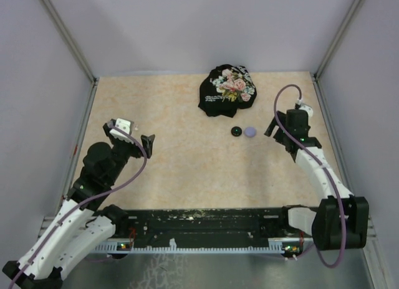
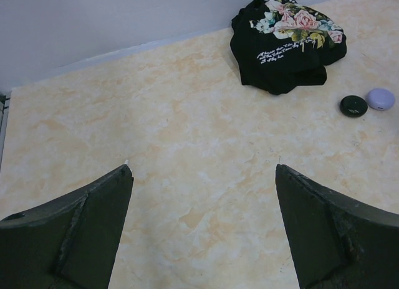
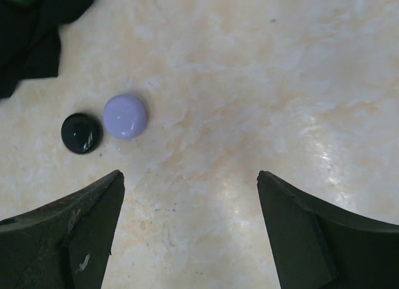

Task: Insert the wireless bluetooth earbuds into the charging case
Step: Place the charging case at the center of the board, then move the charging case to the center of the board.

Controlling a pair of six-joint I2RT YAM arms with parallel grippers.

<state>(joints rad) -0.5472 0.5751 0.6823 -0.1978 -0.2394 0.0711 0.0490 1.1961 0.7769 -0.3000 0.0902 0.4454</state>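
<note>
No earbuds show in any view. Two closed round pucks lie side by side on the table below the cloth: a black one (image 1: 236,131) and a lavender one (image 1: 250,131). Both also show in the left wrist view (image 2: 353,106) (image 2: 380,98) and in the right wrist view (image 3: 81,132) (image 3: 124,115). My left gripper (image 1: 148,144) (image 2: 203,170) is open and empty over bare table at the left, far from the pucks. My right gripper (image 1: 272,126) (image 3: 189,174) is open and empty just right of the pucks.
A crumpled black floral cloth (image 1: 227,90) (image 2: 287,43) (image 3: 31,33) lies at the back middle, just behind the pucks. Grey walls close in the table (image 1: 187,170) at the back and both sides. A black rail (image 1: 206,223) runs along the near edge.
</note>
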